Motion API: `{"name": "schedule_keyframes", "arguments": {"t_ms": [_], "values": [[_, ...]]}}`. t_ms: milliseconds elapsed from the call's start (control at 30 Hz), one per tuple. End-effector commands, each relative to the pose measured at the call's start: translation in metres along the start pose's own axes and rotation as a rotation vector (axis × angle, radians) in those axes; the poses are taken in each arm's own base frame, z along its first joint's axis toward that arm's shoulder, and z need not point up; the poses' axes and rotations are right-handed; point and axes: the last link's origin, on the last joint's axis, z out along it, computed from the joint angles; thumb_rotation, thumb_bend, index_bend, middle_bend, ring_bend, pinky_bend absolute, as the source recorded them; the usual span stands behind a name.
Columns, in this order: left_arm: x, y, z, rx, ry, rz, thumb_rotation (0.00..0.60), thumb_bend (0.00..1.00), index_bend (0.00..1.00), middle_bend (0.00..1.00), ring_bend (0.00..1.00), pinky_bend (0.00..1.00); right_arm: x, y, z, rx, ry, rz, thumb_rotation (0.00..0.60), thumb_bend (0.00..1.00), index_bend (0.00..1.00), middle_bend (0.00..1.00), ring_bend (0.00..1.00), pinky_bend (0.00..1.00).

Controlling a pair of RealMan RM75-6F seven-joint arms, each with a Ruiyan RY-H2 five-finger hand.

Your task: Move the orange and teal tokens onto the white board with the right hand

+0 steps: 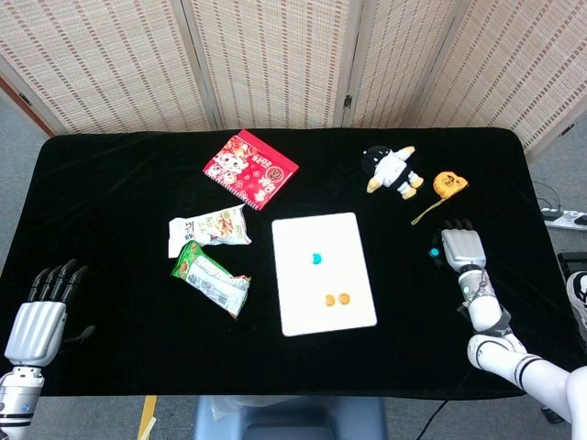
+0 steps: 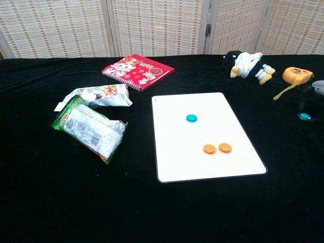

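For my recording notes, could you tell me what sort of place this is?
Probably an indoor robot test setup: a table draped in black cloth, woven folding screens behind it, and staged props like a white rectangular board.

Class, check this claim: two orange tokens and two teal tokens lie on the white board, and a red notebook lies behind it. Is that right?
Not quite. Only one teal token lies on the white board, beside the two orange tokens. The other teal token lies on the black cloth by the right hand, as the chest view shows. The red notebook does lie behind the board.
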Motion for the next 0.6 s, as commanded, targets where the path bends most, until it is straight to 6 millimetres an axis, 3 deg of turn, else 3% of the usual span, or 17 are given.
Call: {"name": "schedule_keyframes", "arguments": {"t_ms": [33,600], "values": [[-0.0001,-0.0002,-0.0001,0.001,0.0,0.0,0.6,0.22,0.0,0.01,0.05,0.0,-0.0008,-0.001,0.0007,0.001,-0.002,-0.002,0.6,0.37,0.41,0.18,0.09,0.0],[-0.0024,-0.0037,-0.0014,0.013,-0.011,0.004,0.6,0.22,0.0,0.01,0.05,0.0,-0.0006,-0.0053,0.0046,-0.003,-0.005,-0.011,0.6,0.37,0.49,0.22,0.1,0.0]]}}
